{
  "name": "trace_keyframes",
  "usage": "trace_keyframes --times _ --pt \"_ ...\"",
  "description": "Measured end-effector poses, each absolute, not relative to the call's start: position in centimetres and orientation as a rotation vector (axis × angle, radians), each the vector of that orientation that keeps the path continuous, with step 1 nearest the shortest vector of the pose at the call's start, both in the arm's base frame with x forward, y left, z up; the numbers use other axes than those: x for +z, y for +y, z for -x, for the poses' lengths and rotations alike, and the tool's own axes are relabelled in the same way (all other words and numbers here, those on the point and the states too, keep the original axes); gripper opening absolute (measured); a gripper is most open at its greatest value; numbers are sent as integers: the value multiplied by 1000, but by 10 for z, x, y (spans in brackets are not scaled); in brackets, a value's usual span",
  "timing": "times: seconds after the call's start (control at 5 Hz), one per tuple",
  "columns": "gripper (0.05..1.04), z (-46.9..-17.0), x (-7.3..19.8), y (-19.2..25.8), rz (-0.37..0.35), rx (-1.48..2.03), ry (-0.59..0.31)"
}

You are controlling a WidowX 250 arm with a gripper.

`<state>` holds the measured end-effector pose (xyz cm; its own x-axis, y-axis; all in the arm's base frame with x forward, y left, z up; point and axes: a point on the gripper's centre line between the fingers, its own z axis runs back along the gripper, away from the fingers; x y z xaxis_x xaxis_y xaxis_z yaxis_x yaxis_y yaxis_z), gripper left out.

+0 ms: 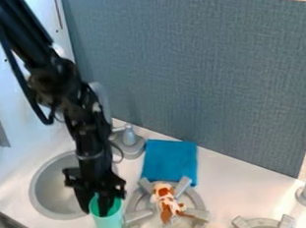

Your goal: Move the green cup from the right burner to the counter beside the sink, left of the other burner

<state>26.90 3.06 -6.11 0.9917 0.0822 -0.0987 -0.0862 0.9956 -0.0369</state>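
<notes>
One green cup (109, 226), two burners (138, 215)

My jaws (98, 211) are at the cup's mouth, near one sink (52, 192); they're half open. On the bench (237, 191), one burner bears one toy (167, 202), one blue cloth (170, 159) behind.

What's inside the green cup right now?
Part of the gripper sits inside the mouth of the green cup, with some inner wall showing beside it. The bottom is hidden by the gripper and the cup's side, so I can't tell whether anything lies there.
</notes>
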Motion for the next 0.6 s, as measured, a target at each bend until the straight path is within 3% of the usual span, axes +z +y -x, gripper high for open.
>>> trace_keyframes --times 0.2,0.4,0.6 --pt "922 -268 -31 25 16 64 17" --pt "1014 -271 -20 15 11 24 29" --pt "1009 -289 -5 -26 6 -154 11"
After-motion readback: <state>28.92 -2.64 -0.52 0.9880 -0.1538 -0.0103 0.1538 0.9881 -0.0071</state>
